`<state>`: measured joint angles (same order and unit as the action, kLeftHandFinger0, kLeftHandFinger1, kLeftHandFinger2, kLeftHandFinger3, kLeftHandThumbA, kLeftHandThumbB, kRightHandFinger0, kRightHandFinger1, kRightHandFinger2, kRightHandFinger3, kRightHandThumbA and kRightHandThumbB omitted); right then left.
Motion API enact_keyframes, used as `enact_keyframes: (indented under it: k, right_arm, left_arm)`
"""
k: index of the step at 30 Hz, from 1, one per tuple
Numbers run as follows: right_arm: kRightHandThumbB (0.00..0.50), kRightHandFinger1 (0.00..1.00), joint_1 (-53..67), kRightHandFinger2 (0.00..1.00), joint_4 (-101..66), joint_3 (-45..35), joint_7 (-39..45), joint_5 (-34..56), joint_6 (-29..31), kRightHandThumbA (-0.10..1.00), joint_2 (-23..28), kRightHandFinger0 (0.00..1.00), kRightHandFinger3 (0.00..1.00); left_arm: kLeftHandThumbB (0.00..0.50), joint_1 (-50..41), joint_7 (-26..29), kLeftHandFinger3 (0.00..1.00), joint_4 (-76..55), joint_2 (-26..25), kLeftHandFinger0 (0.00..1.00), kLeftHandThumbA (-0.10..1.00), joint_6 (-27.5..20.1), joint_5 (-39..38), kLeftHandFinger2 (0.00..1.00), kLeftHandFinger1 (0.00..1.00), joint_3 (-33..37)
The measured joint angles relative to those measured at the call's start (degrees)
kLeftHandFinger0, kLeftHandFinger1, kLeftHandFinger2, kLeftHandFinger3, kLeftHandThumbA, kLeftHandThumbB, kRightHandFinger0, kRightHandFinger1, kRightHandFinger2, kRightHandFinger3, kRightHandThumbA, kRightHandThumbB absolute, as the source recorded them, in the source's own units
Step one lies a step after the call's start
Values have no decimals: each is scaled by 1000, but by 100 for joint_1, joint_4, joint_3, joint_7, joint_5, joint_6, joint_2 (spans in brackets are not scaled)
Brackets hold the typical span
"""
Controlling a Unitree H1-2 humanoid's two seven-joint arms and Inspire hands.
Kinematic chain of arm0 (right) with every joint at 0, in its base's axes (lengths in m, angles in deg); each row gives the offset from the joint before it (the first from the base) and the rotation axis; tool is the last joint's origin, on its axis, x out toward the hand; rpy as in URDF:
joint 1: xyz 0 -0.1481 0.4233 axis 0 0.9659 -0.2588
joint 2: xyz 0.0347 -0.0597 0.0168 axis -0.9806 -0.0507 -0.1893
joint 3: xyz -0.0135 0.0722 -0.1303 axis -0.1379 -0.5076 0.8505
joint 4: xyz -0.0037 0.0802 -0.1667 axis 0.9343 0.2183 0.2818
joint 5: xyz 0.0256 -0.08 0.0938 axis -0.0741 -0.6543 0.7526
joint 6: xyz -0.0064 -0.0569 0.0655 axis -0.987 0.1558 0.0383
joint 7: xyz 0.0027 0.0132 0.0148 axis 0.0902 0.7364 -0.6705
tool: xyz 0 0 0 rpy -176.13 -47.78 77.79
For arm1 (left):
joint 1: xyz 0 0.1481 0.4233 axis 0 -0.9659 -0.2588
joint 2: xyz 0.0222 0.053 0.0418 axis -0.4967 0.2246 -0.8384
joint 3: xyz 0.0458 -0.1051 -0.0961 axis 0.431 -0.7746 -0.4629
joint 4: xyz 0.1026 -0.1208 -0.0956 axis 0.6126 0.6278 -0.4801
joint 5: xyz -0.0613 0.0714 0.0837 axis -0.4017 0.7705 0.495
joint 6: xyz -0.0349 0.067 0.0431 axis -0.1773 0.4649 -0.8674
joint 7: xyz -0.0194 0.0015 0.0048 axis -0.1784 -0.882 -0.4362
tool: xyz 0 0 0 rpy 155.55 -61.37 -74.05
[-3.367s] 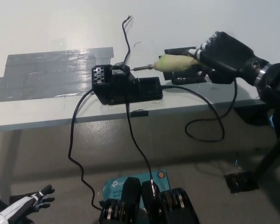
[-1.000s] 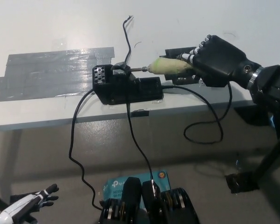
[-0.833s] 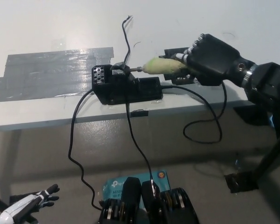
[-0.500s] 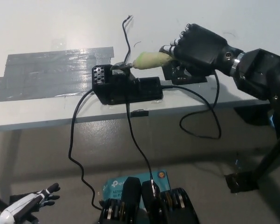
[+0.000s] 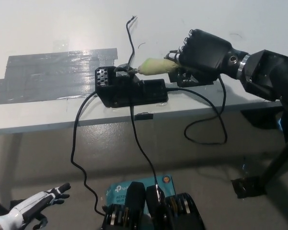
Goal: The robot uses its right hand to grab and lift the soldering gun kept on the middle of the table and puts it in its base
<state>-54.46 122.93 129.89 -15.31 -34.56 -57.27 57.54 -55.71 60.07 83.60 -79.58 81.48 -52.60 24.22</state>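
My black right hand [image 5: 205, 50] is shut on the soldering gun [image 5: 155, 66], whose pale yellow-green handle sticks out to the left of the fingers. Its metal tip rests at the holder on top of the black base [image 5: 129, 89], which stands near the front edge of the white table [image 5: 57, 24]. The gun's black cable [image 5: 206, 127] loops down over the table edge. Low at the left, below the table, my white left hand [image 5: 36, 207] hangs with its fingers apart, holding nothing.
Grey tape [image 5: 52, 74] covers a patch of table left of the base. A black bracket [image 5: 187, 76] lies under my right hand. Black cables [image 5: 79, 158] drop from the base to the floor, near a teal box [image 5: 129, 189].
My right hand carried the gun leftward, bringing its tip from just right of the holder to the holder on top of the base. The left hand shifted a little to the right.
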Motion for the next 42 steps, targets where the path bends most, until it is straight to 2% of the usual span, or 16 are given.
enact_keyframes:
  k: [4, 6, 7, 10, 12, 13, 14, 17, 19, 22, 27, 31, 34, 35, 37, 42]
  right_arm:
    - [236, 0, -73, 5, 51, 92, -43, -13, 0, 19, 7, 0, 514]
    - [275, 0, -176, 48, 133, 176, -75, -14, 7, -50, 3, 0, 469]
    - [254, 0, -213, 11, 183, 215, -94, -10, 14, -44, -3, 0, 487]
    - [271, 0, -320, 0, 299, 298, -143, -5, 47, -43, -34, 0, 434]
    - [305, 0, -381, 141, 325, 351, -190, -4, 61, -75, -53, 0, 465]
    - [289, 0, -399, 4, 340, 374, -204, -4, 64, -56, -60, 0, 523]
    - [288, 0, -411, 0, 358, 390, -214, -3, 66, -55, -67, 0, 528]
    - [300, 0, -455, 0, 468, 414, -246, 6, 80, -16, -120, 0, 428]
    - [243, 0, -486, 2, 539, 457, -298, 8, 88, -20, -164, 0, 378]
    - [252, 0, -535, 18, 659, 651, -374, 14, 88, 33, -208, 0, 472]
    - [224, 0, -578, 65, 674, 762, -429, 10, 84, 35, -211, 0, 429]
    - [230, 0, -599, 60, 892, 803, -552, 2, 83, -18, -288, 0, 474]
    - [232, 0, -637, 126, 1461, 833, -810, -1, 84, -13, -570, 0, 483]
    - [200, 6, -641, 240, 1567, 840, -878, -2, 84, 17, -619, 0, 521]
    - [164, 0, -689, 312, 1764, 886, -1013, -14, 83, 52, -728, 0, 547]
    - [175, 0, -864, 408, 2101, 931, -1044, -15, 82, 1, -975, 0, 295]
  left_arm:
    - [292, 37, -1, 1000, -10, 0, 1000, 1000, 9, 36, 1000, 1000, 70]
    - [281, 56, -1, 1000, -24, 0, 1000, 1000, 12, 59, 1000, 1000, 101]
    - [271, 60, -2, 1000, -36, -1, 1000, 1000, 12, 73, 1000, 1000, 118]
    - [267, 72, -12, 1000, -71, -2, 1000, 1000, 13, 116, 1000, 1000, 170]
    - [274, 92, -47, 1000, -78, -2, 1000, 1000, 13, 133, 1000, 1000, 203]
    - [274, 103, -63, 1000, -78, -2, 1000, 1000, 14, 140, 1000, 1000, 213]
    - [274, 112, -71, 1000, -78, -2, 1000, 1000, 14, 147, 1000, 1000, 218]
    - [292, 153, -92, 1000, -80, -1, 1000, 1000, 14, 190, 1000, 1000, 232]
    - [271, 173, -112, 1000, -102, -1, 1000, 1000, 15, 237, 1000, 1000, 251]
    - [261, 205, -152, 1000, -103, -1, 1000, 1000, 15, 254, 1000, 1000, 262]
    - [283, 253, -210, 1000, -104, 1, 1000, 1000, 15, 298, 1000, 1000, 286]
    - [291, 262, -264, 1000, -111, 3, 1000, 1000, 16, 361, 1000, 1000, 318]
    - [315, 264, -317, 1000, -125, 6, 1000, 1000, 16, 407, 1000, 1000, 356]
    - [314, 268, -336, 1000, -127, 9, 1000, 1000, 16, 422, 1000, 1000, 369]
    - [305, 271, -354, 1000, -127, 17, 1000, 1000, 16, 449, 1000, 1000, 392]
    - [300, 304, -359, 1000, -164, 28, 1000, 1000, 16, 503, 1000, 1000, 435]
